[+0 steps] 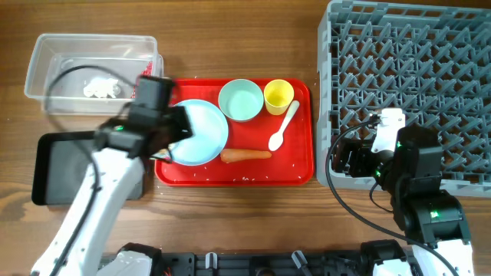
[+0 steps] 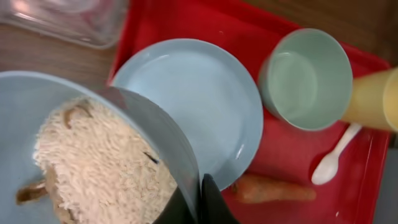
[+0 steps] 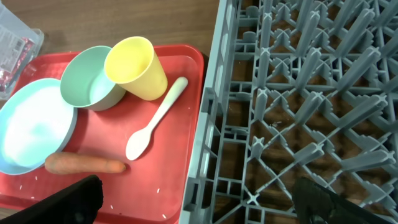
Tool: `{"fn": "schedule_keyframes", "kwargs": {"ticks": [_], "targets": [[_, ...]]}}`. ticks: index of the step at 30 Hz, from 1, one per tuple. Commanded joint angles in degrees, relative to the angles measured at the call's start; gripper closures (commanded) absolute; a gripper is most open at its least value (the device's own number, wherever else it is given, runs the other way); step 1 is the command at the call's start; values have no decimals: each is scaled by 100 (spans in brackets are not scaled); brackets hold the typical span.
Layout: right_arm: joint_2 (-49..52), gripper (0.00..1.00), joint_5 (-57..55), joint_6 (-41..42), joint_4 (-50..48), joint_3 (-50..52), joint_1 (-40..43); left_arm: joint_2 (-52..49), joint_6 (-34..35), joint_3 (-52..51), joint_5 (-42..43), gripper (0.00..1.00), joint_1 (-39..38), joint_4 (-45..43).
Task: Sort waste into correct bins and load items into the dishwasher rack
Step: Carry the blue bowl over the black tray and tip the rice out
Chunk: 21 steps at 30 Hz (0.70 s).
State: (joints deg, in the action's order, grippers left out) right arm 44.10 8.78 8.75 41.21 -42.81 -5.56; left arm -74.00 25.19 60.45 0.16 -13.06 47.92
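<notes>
The left pincer (image 2: 199,200) is closed on the rim of the light blue bowl (image 2: 158,134). The wall is pinched between the two dark fingers, so the bowl is carried by its edge and its mouth is left free. This grip is judged to be meant for tipping the contents out before the bowl is racked. The bowl is thus found right at the pincer, apparently lifted over the edge of the red serving tray (image 2: 280,155). The light blue plate (image 2: 193,106) lies just ahead of the fingers, and the clear plastic tub (image 2: 68,22) farther ahead and off to one side. The bowl is filled with a heap of pale rice-like scraps (image 2: 99,162), matted and dry-looking, with a few brown bits mixed in. The right pincer (image 3: 208,208) is spread wide and nothing is held in it. It is poised over the near edge of the grey dishwasher rack (image 3: 311,93), well apart from the bowl.
</notes>
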Motion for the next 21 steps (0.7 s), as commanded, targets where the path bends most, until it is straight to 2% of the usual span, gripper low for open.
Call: {"fn": "schedule_keyframes", "kwargs": {"ticks": [1,3,9,14,16,18,21], "targets": [[4,0,33,42,-2,-116,-4,199,129,-2,715,96,1029,240],[4,0,33,42,-2,-116,-4,153,-299,-55,1497,96,1676,306],[4,0,33,42,-2,-116,-4,-424,-1360,-153,3117,96,3368,315],[4,0,33,42,-2,-116,-4,-1307,-2203,-162,4444,96,4247,299],[4,0,33,44,0,-116,-4,-1805,-2341,-164,5198,96,4636,299],[4,0,33,42,0,-116,-4,-2175,-2802,-164,6100,96,4935,372],[4,0,33,44,0,-116,-4,-2516,-3265,-164,6651,96,5241,577]]}}
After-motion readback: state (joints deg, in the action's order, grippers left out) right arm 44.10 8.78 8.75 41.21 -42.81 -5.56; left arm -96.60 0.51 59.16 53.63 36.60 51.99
